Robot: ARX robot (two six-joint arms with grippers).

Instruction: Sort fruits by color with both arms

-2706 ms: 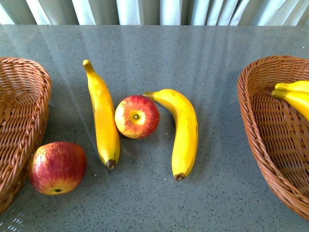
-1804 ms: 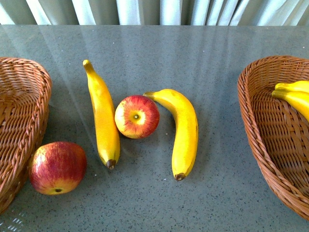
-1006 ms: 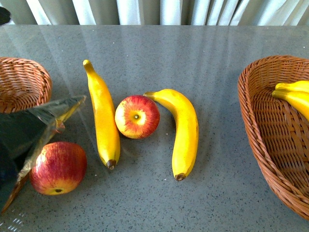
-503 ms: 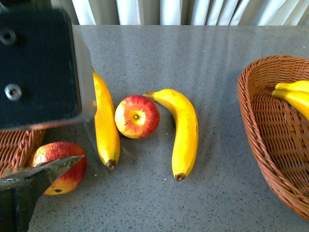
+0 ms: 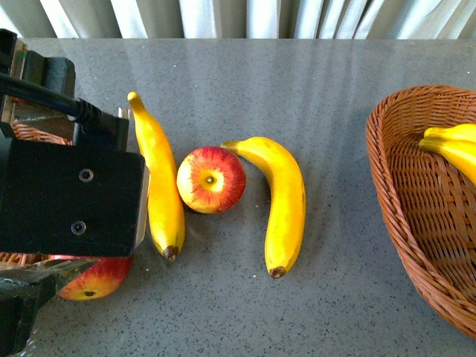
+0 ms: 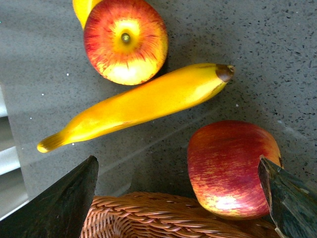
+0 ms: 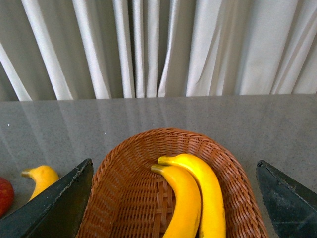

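Grey table (image 5: 335, 89), left pincer (image 6: 177, 162) splayed — apple (image 6: 230, 166) between

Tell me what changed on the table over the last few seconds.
The left gripper came into the front view from the left and now hangs open over the near apple beside the left basket, which it largely hides. Nothing has been grasped. The left banana, middle apple, right banana and right basket with its bananas lie as before.

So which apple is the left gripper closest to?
The apple beside the basket, between the fingers of the left gripper; the other apple lies between two bananas.
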